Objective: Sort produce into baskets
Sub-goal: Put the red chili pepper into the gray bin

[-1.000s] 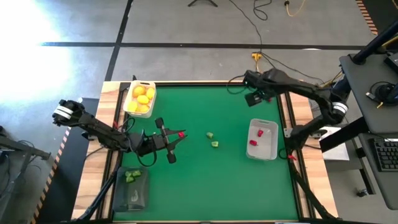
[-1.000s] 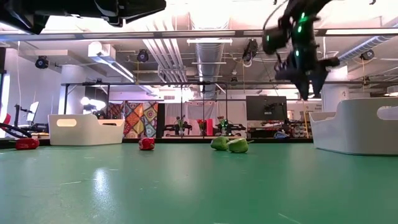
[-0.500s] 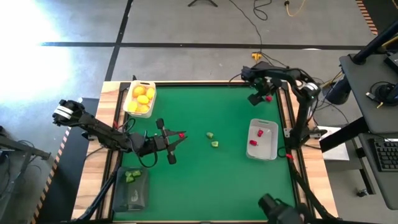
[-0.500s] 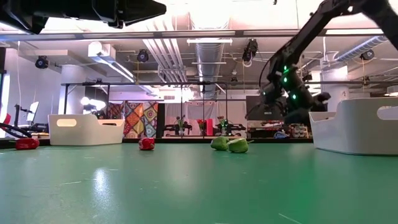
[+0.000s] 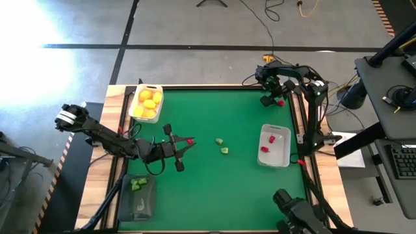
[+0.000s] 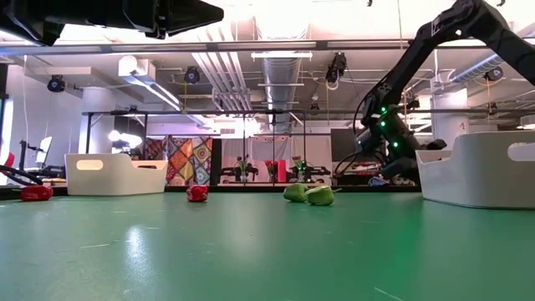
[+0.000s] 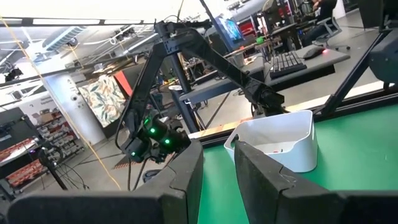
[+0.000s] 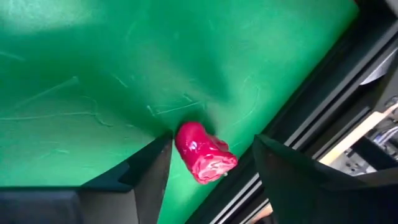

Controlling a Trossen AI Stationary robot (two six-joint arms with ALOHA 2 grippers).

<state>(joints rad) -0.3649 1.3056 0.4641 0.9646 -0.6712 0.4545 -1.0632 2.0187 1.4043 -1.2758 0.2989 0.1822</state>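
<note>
Red toy piece [image 8: 204,153] lies on the green mat [image 5: 221,182] at the far right corner, just beside the table's edge rail. Right gripper [image 8: 208,163] low over it, fingers spread wide on either side, neither clearly touching. Left gripper [image 5: 183,144] hovers mid-left, fingers parted, empty; another red piece [image 5: 189,140] on the mat below. Two green pieces [image 5: 221,145] near centre. White basket [image 5: 274,145] holds reds; far-left basket [image 5: 146,103] holds yellow fruits; dark basket [image 5: 138,198] holds greens.
</note>
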